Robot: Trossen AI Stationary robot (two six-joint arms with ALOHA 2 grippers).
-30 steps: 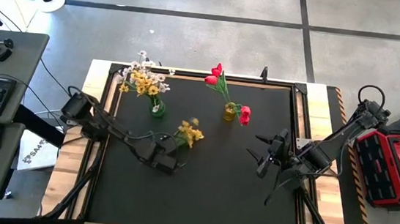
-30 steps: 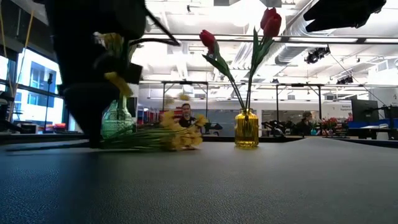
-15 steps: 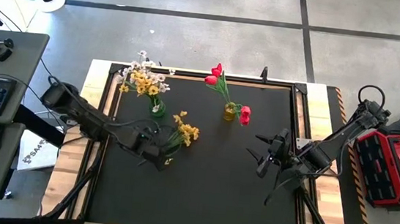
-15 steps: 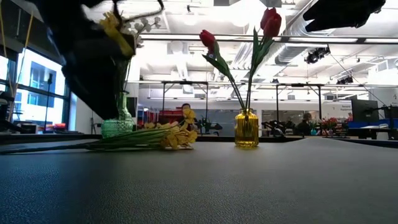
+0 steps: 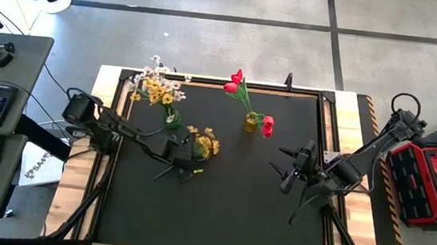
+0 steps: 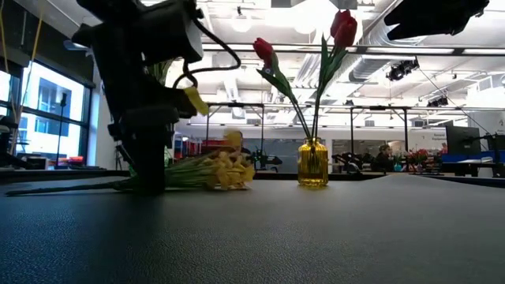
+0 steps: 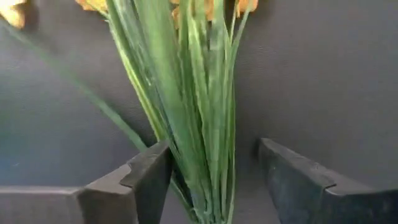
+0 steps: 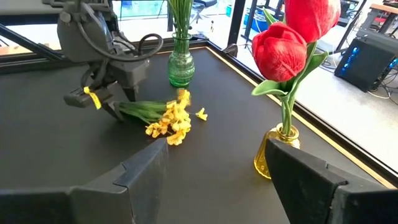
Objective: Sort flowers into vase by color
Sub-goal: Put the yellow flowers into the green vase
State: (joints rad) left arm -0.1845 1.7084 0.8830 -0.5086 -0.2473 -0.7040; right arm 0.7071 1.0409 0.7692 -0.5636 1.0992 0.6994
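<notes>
The left gripper [image 7: 211, 180] stands open astride the yellow flowers' [image 5: 203, 143] stems on the table [image 5: 227, 204]; nothing gripped. The right gripper [image 5: 284, 171] waits open, empty.

You have a black tabletop [image 5: 219, 195] framed in pale wood. On it lies a bunch of yellow flowers [image 5: 203, 142] with green stems. The green glass vase [image 5: 170, 119] carries yellow and white blooms; the amber yellow vase [image 5: 250, 123] carries red tulips [image 5: 233, 82] on green stems. Both arms and each claw are dark.

text: none legible | labels: none legible | signs: none
</notes>
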